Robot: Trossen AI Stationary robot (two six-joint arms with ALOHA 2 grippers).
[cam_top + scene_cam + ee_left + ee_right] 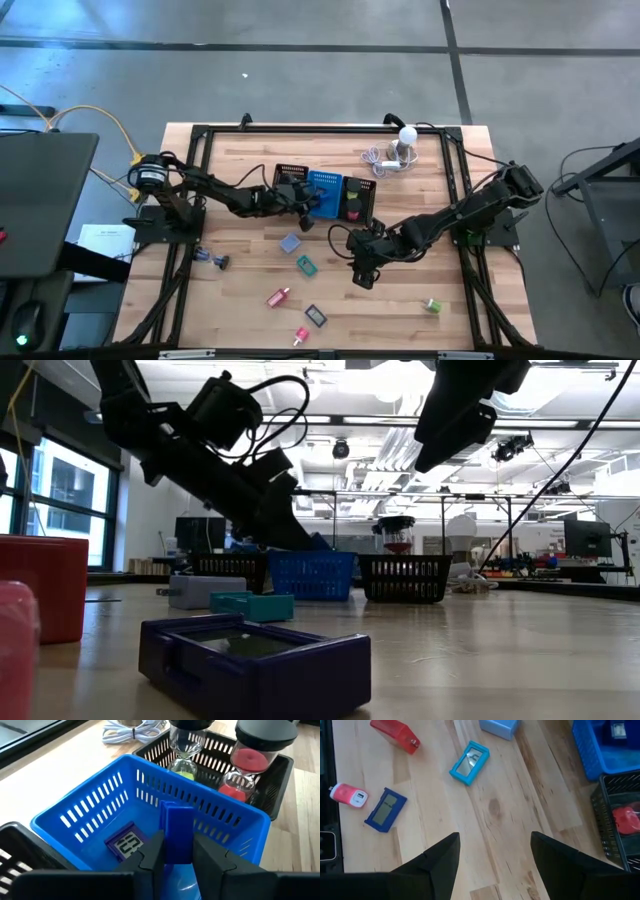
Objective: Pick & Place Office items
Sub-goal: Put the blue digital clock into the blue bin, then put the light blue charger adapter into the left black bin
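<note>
The left claw (178,851) pinches a flat blue plastic block (177,832) over the blue slotted basket (80,812). The right claw (492,857) hangs spread above the wooden worktop (510,815).

My two arms are dark, near black, built of chunky jointed segments, with black cables looping along the links. My left gripper (178,851) has two flat, matte black fingers (152,856) with angular, squared edges. My right gripper (494,851) ends in two broad black fingers (442,855) that taper to blunt points (plain, without markings). My left arm's base carries a round silver-ringed joint.
</note>
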